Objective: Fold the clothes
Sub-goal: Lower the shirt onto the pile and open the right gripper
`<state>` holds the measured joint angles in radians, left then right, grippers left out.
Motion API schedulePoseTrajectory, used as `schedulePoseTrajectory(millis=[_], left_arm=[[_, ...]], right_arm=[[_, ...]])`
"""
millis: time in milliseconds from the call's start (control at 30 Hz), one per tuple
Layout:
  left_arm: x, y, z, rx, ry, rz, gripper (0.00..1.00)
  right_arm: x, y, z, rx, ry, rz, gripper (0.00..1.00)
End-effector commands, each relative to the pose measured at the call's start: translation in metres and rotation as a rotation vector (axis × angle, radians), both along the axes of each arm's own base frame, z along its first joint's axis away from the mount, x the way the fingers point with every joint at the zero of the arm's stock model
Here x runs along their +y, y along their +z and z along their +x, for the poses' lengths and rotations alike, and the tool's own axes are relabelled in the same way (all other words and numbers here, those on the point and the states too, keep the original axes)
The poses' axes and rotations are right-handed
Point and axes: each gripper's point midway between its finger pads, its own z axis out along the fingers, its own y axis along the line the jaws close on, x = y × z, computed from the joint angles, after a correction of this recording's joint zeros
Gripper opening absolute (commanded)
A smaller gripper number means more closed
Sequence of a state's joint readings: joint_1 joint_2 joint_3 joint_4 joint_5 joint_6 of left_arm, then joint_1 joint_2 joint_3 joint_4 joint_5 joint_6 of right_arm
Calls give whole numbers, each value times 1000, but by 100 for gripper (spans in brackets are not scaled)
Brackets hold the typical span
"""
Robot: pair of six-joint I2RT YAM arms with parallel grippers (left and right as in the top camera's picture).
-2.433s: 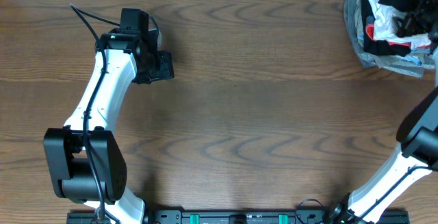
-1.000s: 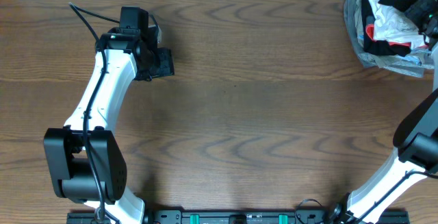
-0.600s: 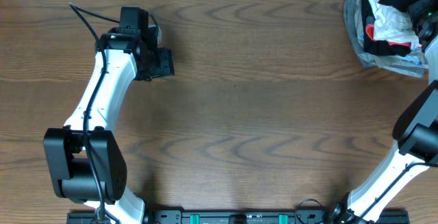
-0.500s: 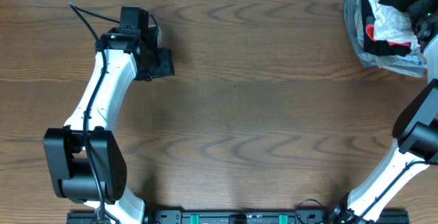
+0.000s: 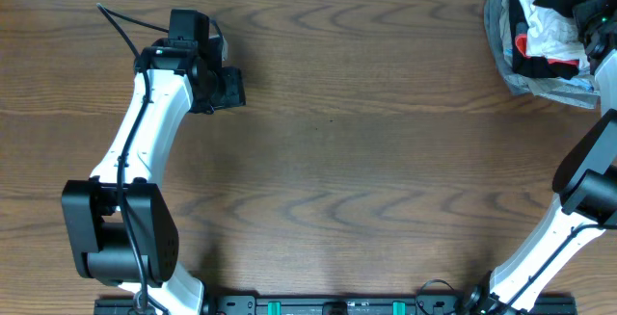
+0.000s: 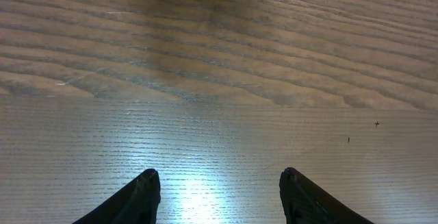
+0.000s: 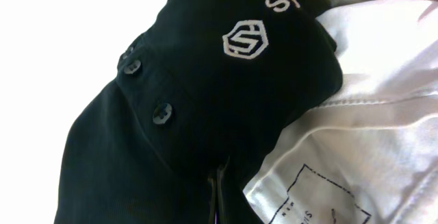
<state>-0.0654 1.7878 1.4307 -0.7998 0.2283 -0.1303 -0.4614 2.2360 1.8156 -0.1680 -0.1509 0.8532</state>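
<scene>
The clothes, a black shirt (image 7: 205, 80) with a small white logo (image 7: 244, 40) and dark buttons, fills the right wrist view. It lies on top of the heap (image 5: 549, 40) at the table's far right corner. My right gripper (image 7: 219, 193) is sunk into a fold of the black fabric, its fingers pressed together on the cloth. From overhead, the right gripper (image 5: 590, 14) sits over the heap. My left gripper (image 5: 234, 89) hovers at the far left, open over bare wood (image 6: 219, 183), with nothing between its fingers.
Under the black shirt lies a white garment (image 7: 356, 148) with a printed label. The heap also holds red and grey pieces (image 5: 540, 65). The brown wooden table (image 5: 337, 161) stretches between the two arms. The arm bases stand at the front edge.
My right gripper has closed from open to shut inside the heap, on the black fabric. The left arm has not moved.
</scene>
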Motion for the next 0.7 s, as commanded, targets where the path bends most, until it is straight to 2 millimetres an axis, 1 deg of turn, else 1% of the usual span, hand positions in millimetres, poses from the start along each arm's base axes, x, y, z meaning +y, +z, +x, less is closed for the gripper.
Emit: schedulePoseTrajectory(millis=[0, 133, 300, 433, 567, 667], left_arm=[[4, -6, -2, 15, 8, 13, 58], [4, -6, -3, 18, 8, 13, 58], [4, -6, -3, 18, 8, 13, 58], [4, -6, -2, 18, 8, 13, 58], [4, -6, -2, 18, 8, 13, 58], [4, -6, -3, 18, 8, 13, 59]], right_arm=[[10, -10, 2, 12, 69, 29, 1], [15, -7, -9, 33, 99, 79, 1], [14, -4, -34, 111, 110, 103, 1], [10, 5, -50, 143, 127, 85, 1], [22, 35, -51, 94, 268, 2, 1], [42, 68, -52, 29, 436, -107, 3]])
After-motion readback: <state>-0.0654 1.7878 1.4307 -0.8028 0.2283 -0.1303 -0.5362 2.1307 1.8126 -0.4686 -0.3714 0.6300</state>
